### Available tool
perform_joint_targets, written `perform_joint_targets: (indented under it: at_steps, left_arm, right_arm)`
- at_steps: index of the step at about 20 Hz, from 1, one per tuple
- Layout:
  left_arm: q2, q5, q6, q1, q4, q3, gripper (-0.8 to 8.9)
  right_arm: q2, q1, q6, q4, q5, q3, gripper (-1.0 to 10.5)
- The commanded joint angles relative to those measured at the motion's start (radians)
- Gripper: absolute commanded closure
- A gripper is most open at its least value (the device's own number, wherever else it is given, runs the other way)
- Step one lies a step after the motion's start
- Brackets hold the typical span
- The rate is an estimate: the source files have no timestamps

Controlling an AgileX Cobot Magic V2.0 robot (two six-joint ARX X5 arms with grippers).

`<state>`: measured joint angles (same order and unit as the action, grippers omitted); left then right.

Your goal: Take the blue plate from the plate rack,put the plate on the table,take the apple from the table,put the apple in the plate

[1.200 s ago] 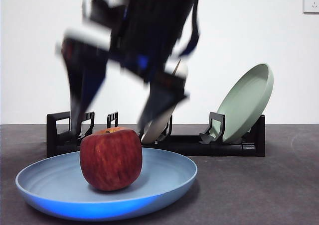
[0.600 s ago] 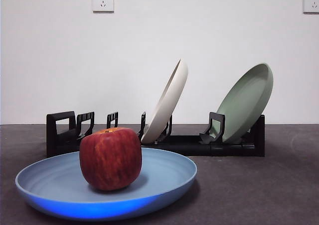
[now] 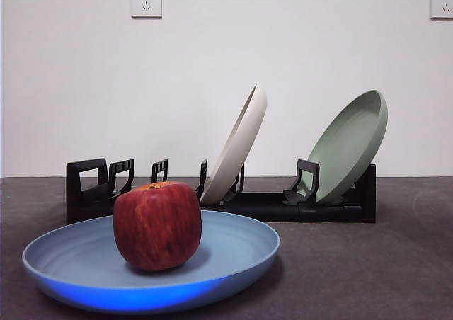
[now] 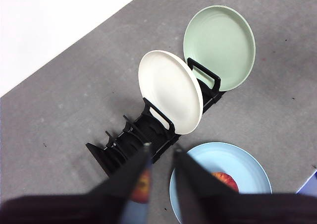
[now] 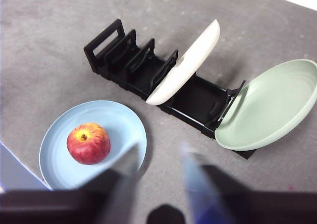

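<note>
The dark red apple (image 3: 157,225) sits on the blue plate (image 3: 241,249), which lies flat on the table (image 3: 368,263) in front of the black plate rack (image 3: 269,205). No gripper shows in the front view. My left gripper (image 4: 162,152) is nearly closed and empty, high above the rack (image 4: 143,137), the blue plate (image 4: 223,157) and the apple (image 4: 227,180). My right gripper (image 5: 159,157) is open and empty, high above the table beside the blue plate (image 5: 124,125) and the apple (image 5: 88,143), with the rack (image 5: 131,60) beyond.
A cream-white plate (image 3: 237,146) leans in the rack's middle slots and a sage-green plate (image 3: 350,144) leans at its right end. Both also show in the left wrist view (image 4: 171,91) (image 4: 220,45) and the right wrist view (image 5: 188,65) (image 5: 270,105).
The dark arm that hung over the apple and rack a second ago has lifted out of the front view. The apple and blue plate have not moved.
</note>
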<state>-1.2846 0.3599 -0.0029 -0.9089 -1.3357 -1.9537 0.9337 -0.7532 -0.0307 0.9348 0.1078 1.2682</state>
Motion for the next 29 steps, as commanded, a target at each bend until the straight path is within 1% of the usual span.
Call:
perform_joint_targets:
  at_steps: [1, 4, 6, 8, 9, 10, 12, 14, 15, 18, 20, 21, 23, 25, 29]
  left_arm:
    - [0.041, 0.015, -0.002, 0.001, -0.05, 0.005, 8.22]
    - [0.113, 0.054, -0.039, -0.004, -0.05, 0.032, 8.22]
    - [0.182, 0.107, -0.068, -0.016, -0.046, 0.105, 8.22]
    - [0.272, 0.17, -0.093, -0.03, -0.002, 0.229, 8.22]
    - [0.331, 0.183, -0.109, -0.039, 0.046, 0.314, 8.22]
    - [0.387, 0.188, -0.114, -0.045, 0.097, 0.394, 8.22]
    - [0.515, 0.188, -0.115, -0.058, 0.226, 0.591, 8.22]
    - [0.637, 0.188, -0.126, -0.062, 0.345, 0.794, 8.22]
    - [0.697, 0.191, -0.126, -0.062, 0.409, 0.903, 8.22]
    - [0.818, 0.213, -0.125, -0.062, 0.586, 1.168, 8.22]
    - [0.862, 0.188, -0.126, -0.063, 0.698, 1.305, 8.22]
    - [0.864, 0.155, -0.126, -0.064, 0.742, 1.343, 8.22]
    - [0.859, 0.126, -0.126, -0.068, 0.791, 1.362, 8.22]
    - [0.855, 0.126, -0.129, -0.068, 0.83, 1.362, 8.16]
    - [0.855, 0.135, -0.129, -0.067, 0.831, 1.362, 8.16]
  right_arm:
    - [-0.021, 0.001, 0.007, -0.011, -0.001, -0.014, 9.6]
    - [-0.07, 0.001, 0.007, -0.076, -0.004, -0.076, 9.6]
    - [-0.116, 0.001, 0.006, -0.147, -0.006, -0.152, 9.6]
    - [-0.152, 0.0, 0.001, -0.225, -0.069, -0.243, 9.6]
    - [-0.168, 0.0, -0.013, -0.275, -0.1, -0.299, 9.6]
    - [-0.179, 0.0, -0.025, -0.314, -0.11, -0.346, 9.6]
    - [-0.185, 0.0, -0.067, -0.415, -0.111, -0.446, 9.6]
    - [-0.187, 0.0, -0.096, -0.532, -0.137, -0.545, 9.6]
    - [-0.187, 0.0, -0.116, -0.599, -0.135, -0.598, 9.6]
    - [-0.187, 0.0, -0.129, -0.749, -0.135, -0.719, 9.6]
    - [-0.186, 0.0, -0.112, -0.784, -0.135, -0.763, 9.6]
    - [-0.185, 0.0, -0.097, -0.773, -0.129, -0.763, 9.6]
    - [-0.179, 0.0, -0.101, -0.752, -0.128, -0.763, 9.6]
    - [-0.18, 0.0, -0.103, -0.727, -0.128, -0.763, 9.6]
    - [-0.182, 0.0, -0.103, -0.715, -0.128, -0.763, 9.6]
